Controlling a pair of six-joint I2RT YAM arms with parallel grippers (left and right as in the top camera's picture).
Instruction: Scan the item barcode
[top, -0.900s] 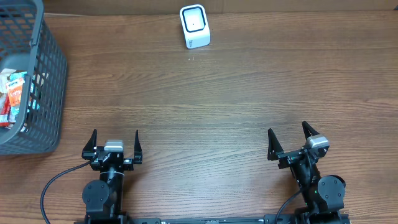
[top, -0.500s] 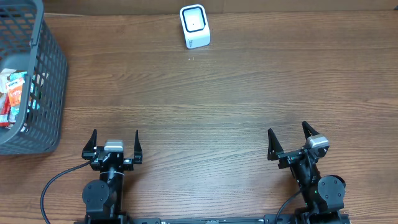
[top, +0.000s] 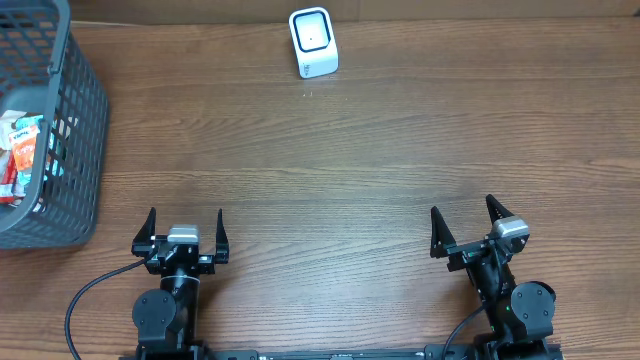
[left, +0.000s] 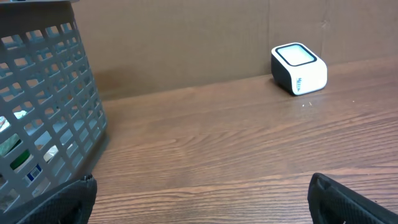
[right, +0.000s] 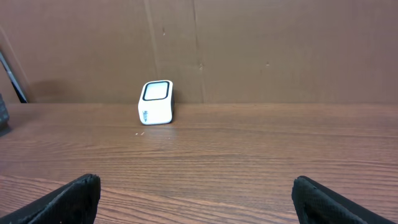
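Observation:
A white barcode scanner (top: 313, 42) with a dark window stands at the far middle of the wooden table, also seen in the left wrist view (left: 299, 68) and the right wrist view (right: 156, 102). Packaged items (top: 22, 155) in red, white and blue lie inside the grey basket (top: 75, 120) at the left. My left gripper (top: 186, 218) sits open at the near left edge, nothing between its fingers (left: 65, 199). Near the front right, my right gripper (top: 464, 215) is open and empty too, its fingertips (right: 323, 199) wide apart.
The grey mesh basket (left: 43, 106) fills the left of the left wrist view. A brown cardboard wall (right: 249, 50) backs the table behind the scanner. Bare wood lies between both grippers and the scanner.

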